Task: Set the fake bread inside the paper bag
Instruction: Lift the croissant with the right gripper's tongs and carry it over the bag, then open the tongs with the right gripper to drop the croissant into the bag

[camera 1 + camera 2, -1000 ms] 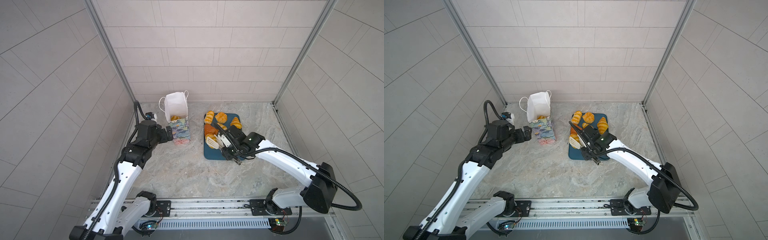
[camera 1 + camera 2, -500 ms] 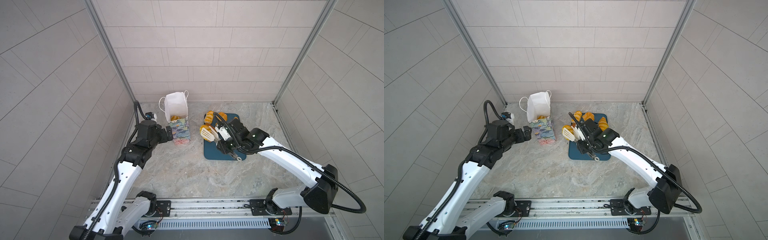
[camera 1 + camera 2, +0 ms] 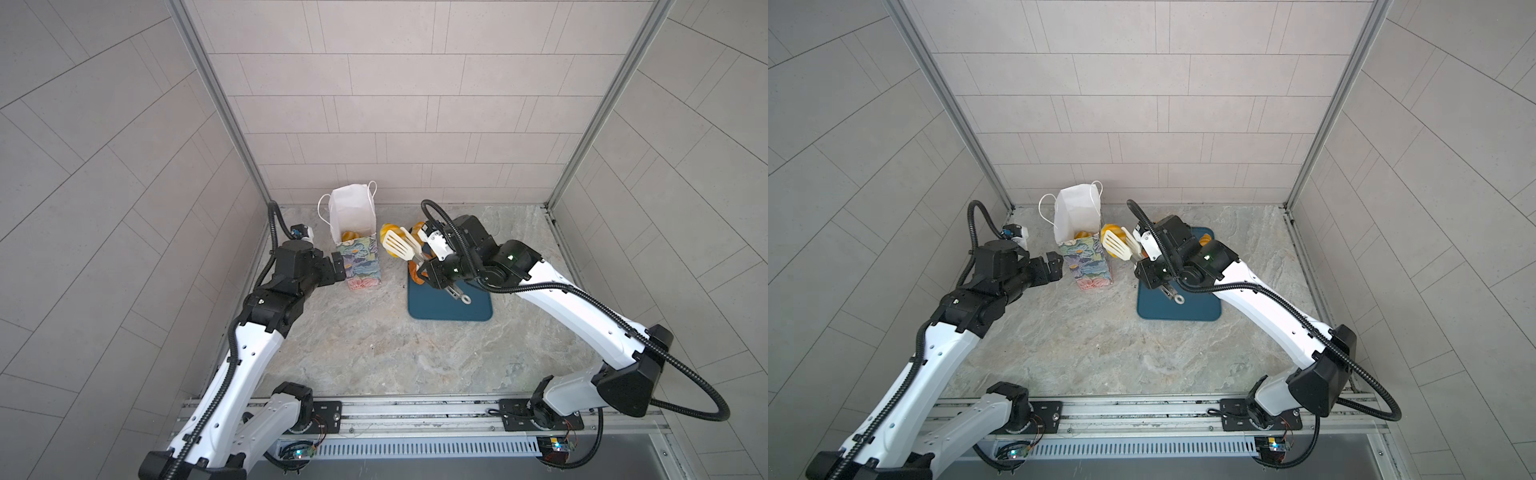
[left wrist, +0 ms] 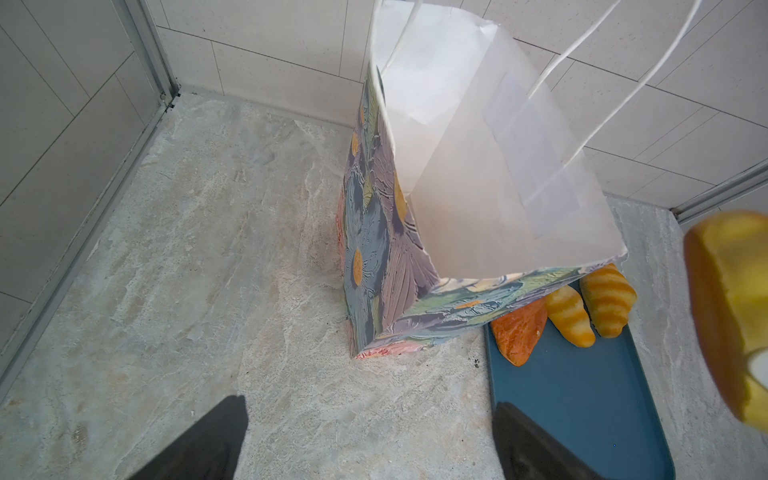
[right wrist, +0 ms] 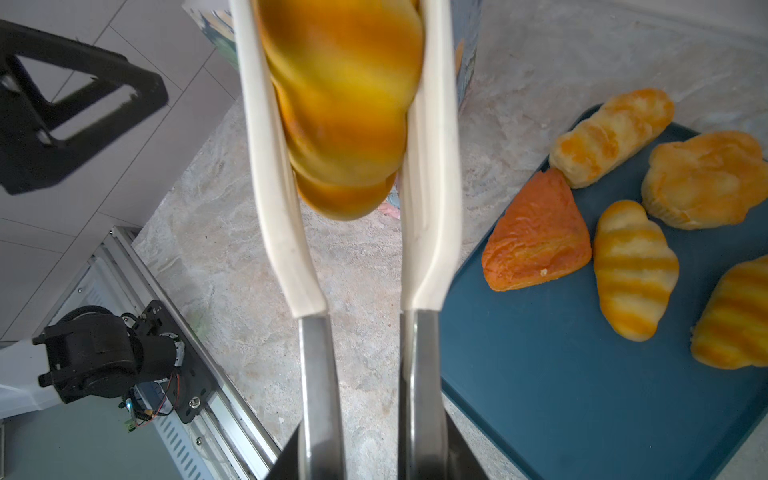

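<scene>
**Now a roll hangs in the tongs, just right of the bag**

The right gripper (image 3: 435, 272) is closed partway on the metal handles of a pair of tongs (image 3: 401, 249), and it has nothing else in its grip. The cream tips of the tongs pinch a striped roll (image 5: 345, 104) from both sides. In both top views the striped roll (image 3: 1112, 230) is raised off the table (image 3: 374, 353). It sits just right of the open top of the paper bag (image 3: 360, 266), not over it.

The paper bag stands upright at the far left of the table, and a golden piece (image 3: 348, 237) shows inside it. The left gripper (image 3: 340, 268) is at the bag's left side with its jaws spread wide and empty. Whether a finger touches the paper, I cannot tell.

A teal tray (image 5: 582, 395) lies flat just right of the bag. Five pastries rest at its far end in the right wrist view: a dark orange triangular piece (image 5: 536, 237), two striped croissants (image 5: 633, 270), a pale roll (image 5: 611, 137) and a lumpy bun (image 5: 706, 178).
</scene>
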